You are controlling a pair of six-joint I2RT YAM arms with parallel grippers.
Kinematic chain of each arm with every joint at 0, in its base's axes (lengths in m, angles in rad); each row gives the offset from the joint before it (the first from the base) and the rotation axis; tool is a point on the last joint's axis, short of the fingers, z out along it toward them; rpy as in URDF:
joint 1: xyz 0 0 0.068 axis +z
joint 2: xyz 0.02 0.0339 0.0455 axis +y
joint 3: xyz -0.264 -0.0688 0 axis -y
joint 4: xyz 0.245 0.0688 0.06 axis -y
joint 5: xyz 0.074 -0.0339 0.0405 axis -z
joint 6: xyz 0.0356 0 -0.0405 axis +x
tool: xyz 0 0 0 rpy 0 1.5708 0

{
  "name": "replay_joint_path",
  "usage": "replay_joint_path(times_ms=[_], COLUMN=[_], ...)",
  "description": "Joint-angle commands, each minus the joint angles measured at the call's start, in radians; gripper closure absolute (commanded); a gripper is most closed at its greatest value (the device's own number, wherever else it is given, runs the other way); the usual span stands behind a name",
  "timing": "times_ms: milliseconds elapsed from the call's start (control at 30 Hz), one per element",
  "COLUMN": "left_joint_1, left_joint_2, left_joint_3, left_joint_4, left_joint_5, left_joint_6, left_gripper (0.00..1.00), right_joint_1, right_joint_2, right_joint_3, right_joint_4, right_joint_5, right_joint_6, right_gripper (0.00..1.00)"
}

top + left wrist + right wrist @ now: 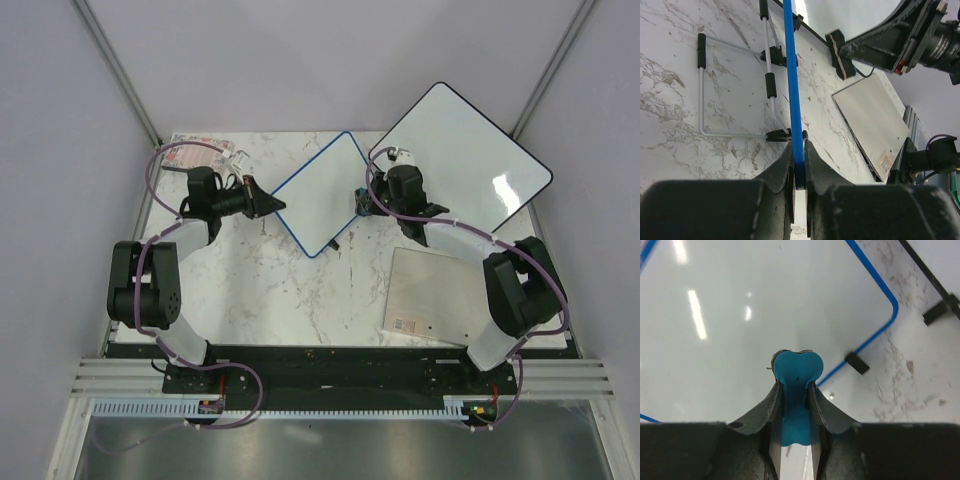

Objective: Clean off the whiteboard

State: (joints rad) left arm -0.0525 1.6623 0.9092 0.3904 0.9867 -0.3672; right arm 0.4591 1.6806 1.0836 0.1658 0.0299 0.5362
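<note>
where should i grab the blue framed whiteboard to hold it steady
By its thin blue frame, from the left, fingers either side: the whiteboard stands propped on a wire stand, leaving that edge free, as the left gripper shows.

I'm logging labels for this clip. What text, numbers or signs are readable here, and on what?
Nothing legible.
Label on the beige sheet: print too small to read.
Packet at the far left corner: reddish print, too blurred.
Whiteboard: no writing visible.
</note>
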Motion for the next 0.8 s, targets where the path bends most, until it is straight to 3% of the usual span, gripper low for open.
replay_joint_path(times_ms=[0, 300, 467, 600, 633, 767], left_joint_1=[-0.006, -0.017, -0.017, -0.017, -0.017, -0.017], left_joint_2=[-0.045, -0.050, -0.062, -0.078, -0.078, -0.084], left_joint_3=[0.000, -0.003, 0.011, 0.017, 0.017, 0.019], left_joint_4=[0.042, 0.035, -0.025, -0.061, -0.062, -0.067], left_joint_5=[0.017, -0.006, -0.028, -0.052, -0.057, -0.057], left_joint_6=[-0.029, -0.027, 0.013, 0.034, 0.034, 0.037], left_gripper=[0.98, 0.98, 0.95, 0.88, 0.83, 0.73], right_joint_1=[-0.005, 0.001, 0.033, 0.055, 0.058, 0.064], right_joint_2=[-0.108, -0.214, -0.164, -0.130, -0.128, -0.124], right_joint_3=[-0.062, -0.226, -0.226, -0.221, -0.220, -0.212], right_joint_4=[-0.141, -0.238, -0.242, -0.239, -0.238, -0.236], right_joint_5=[0.005, -0.028, -0.080, -0.082, -0.076, -0.064], right_joint_6=[-0.047, -0.016, -0.015, -0.012, -0.009, -0.007], right_gripper=[1.00, 0.97, 0.70, 0.52, 0.44, 0.41])
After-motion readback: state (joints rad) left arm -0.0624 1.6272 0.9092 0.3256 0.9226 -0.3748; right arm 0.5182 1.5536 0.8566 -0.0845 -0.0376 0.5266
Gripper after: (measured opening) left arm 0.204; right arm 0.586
